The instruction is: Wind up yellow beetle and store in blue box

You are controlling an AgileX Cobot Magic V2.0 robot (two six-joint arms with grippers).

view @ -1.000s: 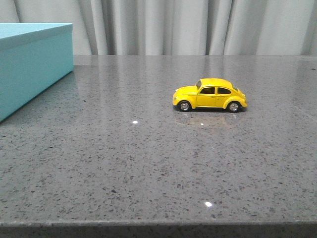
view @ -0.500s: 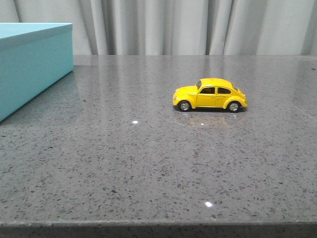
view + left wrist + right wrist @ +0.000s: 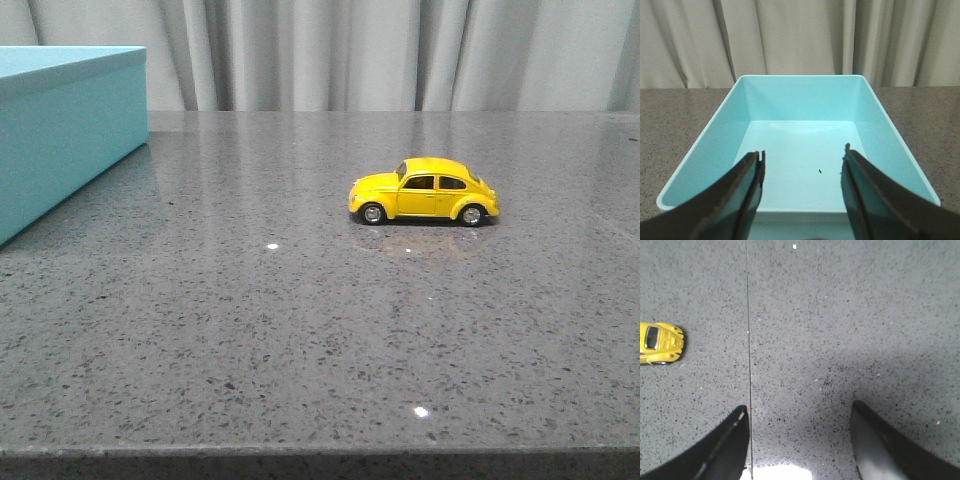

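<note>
The yellow beetle [image 3: 424, 191] stands on its wheels on the grey stone table, right of the middle, its nose to the left. Part of it shows at the edge of the right wrist view [image 3: 660, 343]. The blue box [image 3: 62, 124] stands at the far left of the table. In the left wrist view it is open and empty [image 3: 805, 165]. My left gripper [image 3: 802, 160] is open over the box's near end. My right gripper [image 3: 799, 412] is open and empty above bare table, apart from the car. Neither gripper shows in the front view.
The grey speckled table [image 3: 300, 320] has its front edge near the bottom of the front view. A thin seam [image 3: 748, 340] runs across the table in the right wrist view. Grey curtains [image 3: 400, 50] hang behind the table.
</note>
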